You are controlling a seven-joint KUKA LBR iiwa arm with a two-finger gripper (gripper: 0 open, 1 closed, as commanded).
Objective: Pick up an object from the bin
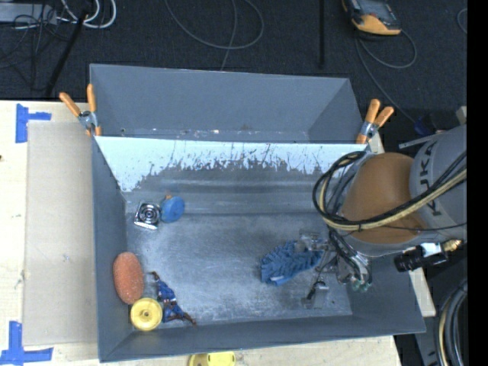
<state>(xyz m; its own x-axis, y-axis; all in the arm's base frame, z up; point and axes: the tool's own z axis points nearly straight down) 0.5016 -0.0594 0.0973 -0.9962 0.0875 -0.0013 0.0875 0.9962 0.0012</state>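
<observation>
My gripper (pixel 332 267) is low in the bin's right part, under the orange cover and cable loops. A crumpled blue thing (pixel 284 263), like a rag or soft toy, lies just left of it, and its right end reaches up to the gripper. Whether the two touch is unclear.
At the bin's left lie a small silver piece with a blue ball (pixel 158 212), an orange oval (pixel 128 276), a yellow round thing (pixel 146 314) and a small blue and dark piece (pixel 165 296). The arm comes in over the right rim.
</observation>
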